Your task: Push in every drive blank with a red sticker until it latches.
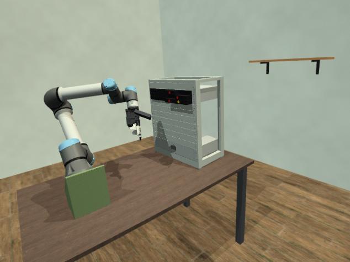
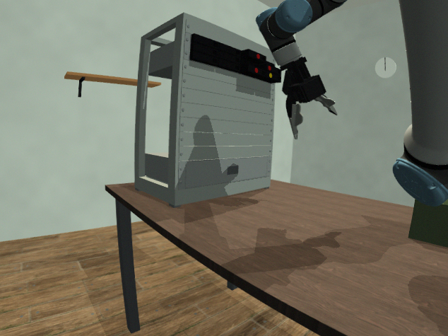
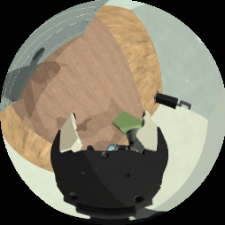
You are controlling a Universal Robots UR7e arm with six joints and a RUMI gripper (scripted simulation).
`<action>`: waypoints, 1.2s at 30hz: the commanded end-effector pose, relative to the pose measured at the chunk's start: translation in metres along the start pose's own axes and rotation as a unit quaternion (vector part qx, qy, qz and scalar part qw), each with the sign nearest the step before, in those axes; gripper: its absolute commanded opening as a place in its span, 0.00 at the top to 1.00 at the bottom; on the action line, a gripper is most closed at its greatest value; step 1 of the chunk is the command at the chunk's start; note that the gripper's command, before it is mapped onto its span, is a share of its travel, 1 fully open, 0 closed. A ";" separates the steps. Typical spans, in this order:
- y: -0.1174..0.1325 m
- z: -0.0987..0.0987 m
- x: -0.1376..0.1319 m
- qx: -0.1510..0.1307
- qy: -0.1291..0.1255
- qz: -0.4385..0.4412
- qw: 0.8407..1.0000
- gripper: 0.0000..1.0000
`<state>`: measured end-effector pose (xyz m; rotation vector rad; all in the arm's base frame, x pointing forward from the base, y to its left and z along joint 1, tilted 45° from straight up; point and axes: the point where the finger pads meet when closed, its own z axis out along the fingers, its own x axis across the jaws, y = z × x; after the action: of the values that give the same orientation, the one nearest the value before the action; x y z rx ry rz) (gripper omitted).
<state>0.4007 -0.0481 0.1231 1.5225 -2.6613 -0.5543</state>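
Note:
The grey rack stands upright on the table. A row of black drive blanks crosses its upper front. Toward the right end, several blanks jut out. There, an upper red sticker, a lower red sticker and a third red sticker show, with a yellow sticker below the third. Exact depths and latches cannot be told. My gripper is open and empty, in front of the rack and below the blanks' level.
A green block is at the arm's base on the wooden table. The wrist's black bar points toward the rack's left edge in the top view. A wall shelf is beyond the rack.

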 end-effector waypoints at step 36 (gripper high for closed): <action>-0.002 -0.034 -0.070 0.135 0.117 -0.258 0.949 0.00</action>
<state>0.4453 -0.0012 0.1648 2.2114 -2.2313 -0.0090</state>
